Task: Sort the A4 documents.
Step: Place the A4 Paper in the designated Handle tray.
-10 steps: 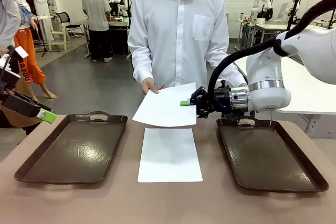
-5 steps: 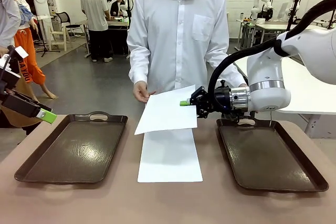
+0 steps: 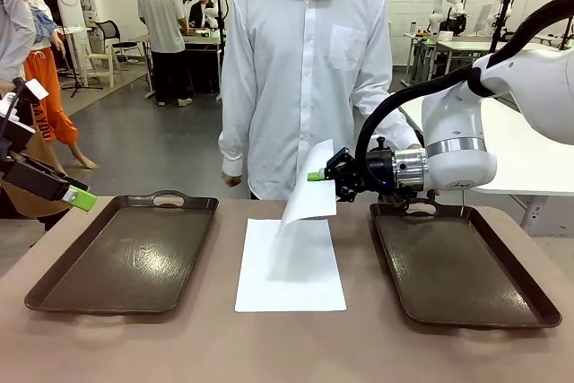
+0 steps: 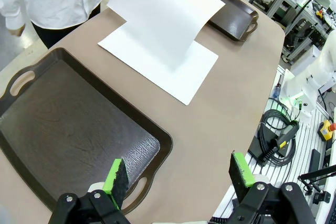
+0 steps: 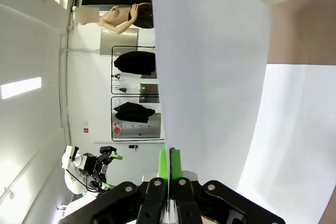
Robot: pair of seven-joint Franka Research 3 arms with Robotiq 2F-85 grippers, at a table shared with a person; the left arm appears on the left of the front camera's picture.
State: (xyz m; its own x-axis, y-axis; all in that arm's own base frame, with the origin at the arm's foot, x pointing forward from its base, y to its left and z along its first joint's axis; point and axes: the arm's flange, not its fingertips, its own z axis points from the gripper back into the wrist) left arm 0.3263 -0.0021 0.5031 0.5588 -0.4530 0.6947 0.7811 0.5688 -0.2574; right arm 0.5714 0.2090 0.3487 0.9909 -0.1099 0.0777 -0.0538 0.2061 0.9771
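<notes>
Two plain white A4 sheets sit at the centre of a smooth, matte tan desk (image 3: pixel 287 347). The flat sheet (image 3: pixel 291 275) lies on the desk between two trays, touching neither. The held sheet (image 3: pixel 309 193) hangs in the air over the flat sheet's far end, thin and limp, curving downward from the middle of its right edge. That edge is pinched between the green pads of the right pincer (image 3: pixel 316 177), whose jaws are pressed together on the paper. Its white arm reaches in from the right, above the far end of the right tray (image 3: pixel 457 266).

The left pincer (image 4: pixel 178 170) hovers by the left tray (image 3: pixel 126 253), at the desk's left side, jaws spread wide and gripping nothing.

Both trays are dark brown rectangles with rounded corners, raised rims, cut-out handles at the short ends and a fine grained texture inside.

A person in a white button-up shirt (image 3: pixel 305 60) stands at the far side of the desk, one hand (image 3: pixel 231 179) hanging low by the hip.

Behind is a large room with a glossy grey floor, white walls, more desks and other people farther off.
</notes>
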